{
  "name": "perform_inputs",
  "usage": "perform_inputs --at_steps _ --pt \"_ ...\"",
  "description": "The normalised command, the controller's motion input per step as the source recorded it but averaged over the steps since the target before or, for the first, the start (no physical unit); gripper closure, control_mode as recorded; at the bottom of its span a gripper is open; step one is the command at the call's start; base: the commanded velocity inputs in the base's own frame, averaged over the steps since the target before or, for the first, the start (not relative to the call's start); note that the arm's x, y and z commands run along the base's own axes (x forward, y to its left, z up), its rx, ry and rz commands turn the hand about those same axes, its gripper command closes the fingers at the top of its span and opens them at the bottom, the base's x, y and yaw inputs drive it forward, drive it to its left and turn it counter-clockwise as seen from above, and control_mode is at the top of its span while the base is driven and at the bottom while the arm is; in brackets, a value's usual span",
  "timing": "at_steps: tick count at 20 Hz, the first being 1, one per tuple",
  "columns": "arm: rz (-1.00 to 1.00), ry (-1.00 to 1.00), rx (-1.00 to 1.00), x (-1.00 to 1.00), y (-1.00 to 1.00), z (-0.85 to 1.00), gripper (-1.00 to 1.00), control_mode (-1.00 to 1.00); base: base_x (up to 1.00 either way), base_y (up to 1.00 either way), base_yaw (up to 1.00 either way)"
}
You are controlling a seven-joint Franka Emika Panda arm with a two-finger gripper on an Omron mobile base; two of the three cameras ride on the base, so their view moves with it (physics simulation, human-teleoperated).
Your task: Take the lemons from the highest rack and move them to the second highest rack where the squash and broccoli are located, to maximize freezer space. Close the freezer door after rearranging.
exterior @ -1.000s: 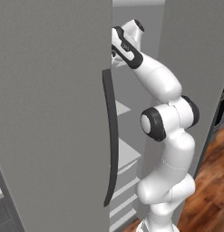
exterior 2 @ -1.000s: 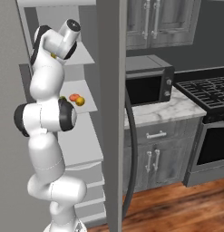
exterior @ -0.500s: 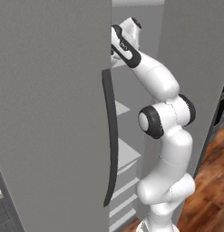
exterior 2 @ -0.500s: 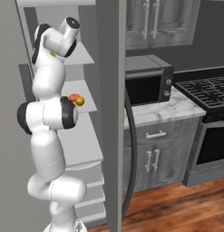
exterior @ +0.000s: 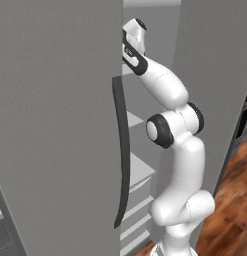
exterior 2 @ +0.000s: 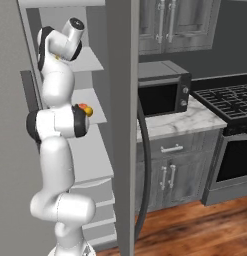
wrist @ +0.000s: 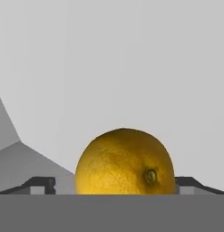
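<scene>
One lemon (wrist: 124,163), bright yellow with a small stem dimple, sits close up between my fingertips in the hand view, against the pale freezer wall. My gripper (wrist: 115,183) is open, with a jaw on each side of the lemon; the right one is at its skin and the left one stands a little off. In the base views my arm reaches up to the highest rack (exterior 2: 92,62), with the hand tucked behind the open freezer door (exterior: 55,125). On the second highest rack (exterior 2: 100,117) an orange and red item (exterior 2: 85,109) peeks out from behind my elbow.
The open left door carries a long dark handle (exterior: 122,150). A second tall grey door (exterior 2: 122,110) stands edge-on to my right. Beyond it are a microwave (exterior 2: 162,92) on a marble counter (exterior 2: 170,125) and a stove (exterior 2: 225,97). Lower shelves and drawers sit under my arm.
The hand has edged slightly upward at the top rack. The elbow has shifted a little too, and the doors have stayed put.
</scene>
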Motion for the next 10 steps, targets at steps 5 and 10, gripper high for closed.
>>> perform_inputs --at_steps 5,10 --pt "0.00 0.12 -0.03 0.15 0.11 -0.27 1.00 -1.00 0.00 0.00 0.00" --pt "0.00 0.03 0.00 0.03 -0.02 -0.15 1.00 -1.00 0.00 0.00 0.00"
